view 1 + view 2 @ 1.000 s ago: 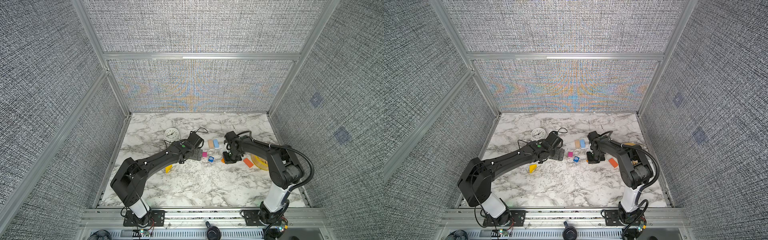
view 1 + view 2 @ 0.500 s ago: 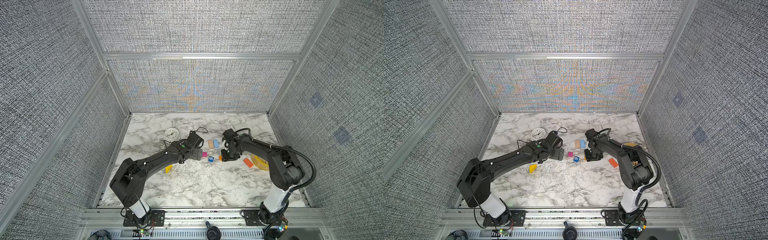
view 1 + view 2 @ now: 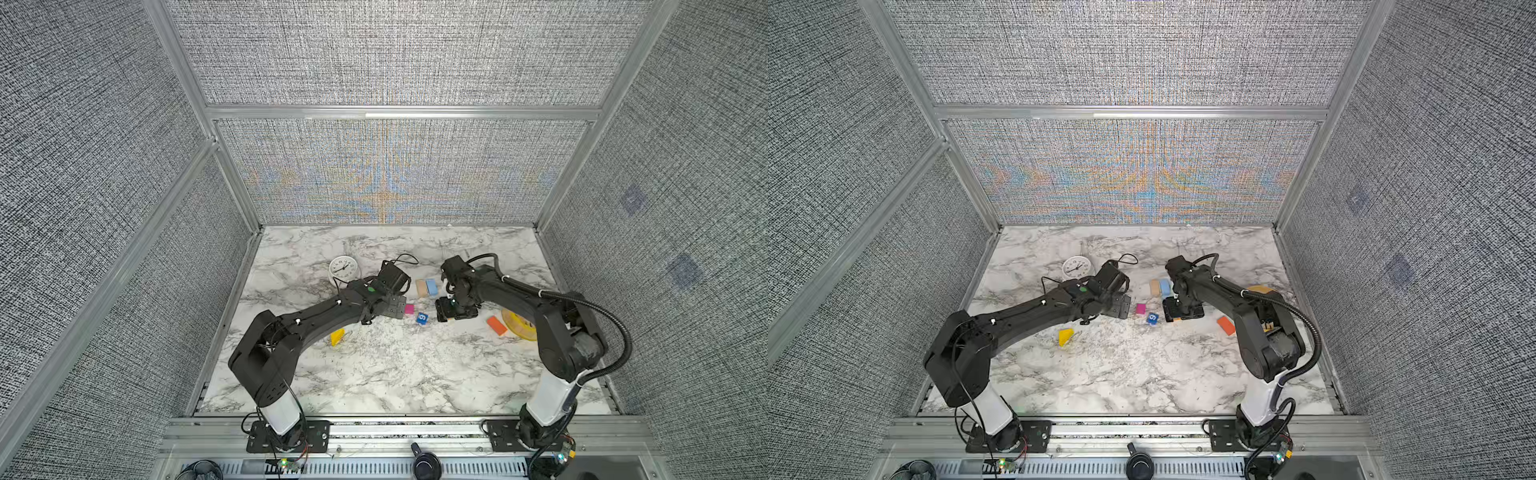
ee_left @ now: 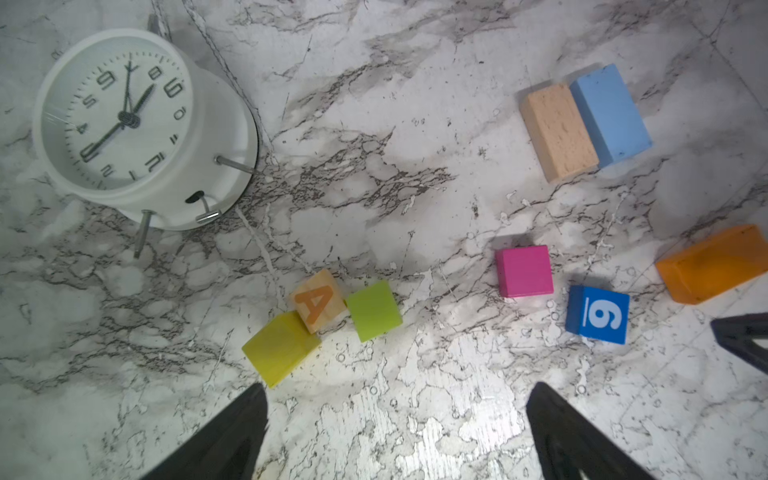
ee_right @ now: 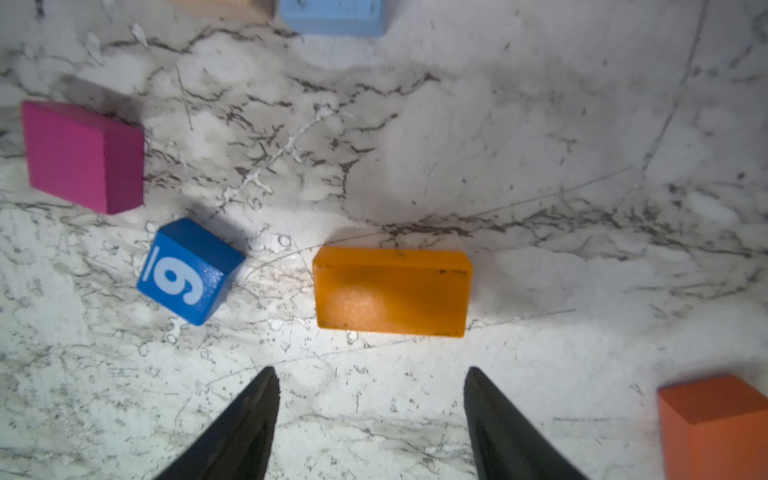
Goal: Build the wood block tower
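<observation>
No tower is in view; the wood blocks lie singly on the marble. An amber slab (image 5: 392, 291) lies flat just ahead of my right gripper (image 5: 370, 374), which is open and empty. Beside the slab are a blue "9" cube (image 5: 187, 274) and a magenta cube (image 5: 83, 158). Tan (image 4: 559, 131) and light blue (image 4: 609, 114) slabs lie side by side farther back. My left gripper (image 4: 397, 390) is open and empty, near a yellow cube (image 4: 278, 353), an "A" cube (image 4: 318, 301) and a green cube (image 4: 374, 309). A yellow wedge (image 3: 337, 336) sits beside the left arm.
A white clock (image 3: 343, 268) stands at the back left, next to the left arm. A red-orange block (image 3: 496, 325) lies by a yellow bowl (image 3: 517, 326) on the right. Grey fabric walls close the table on three sides.
My right gripper has gone from shut to open and shifted slightly left; the amber slab now lies free on the marble in front of it. The left arm has moved slightly.
</observation>
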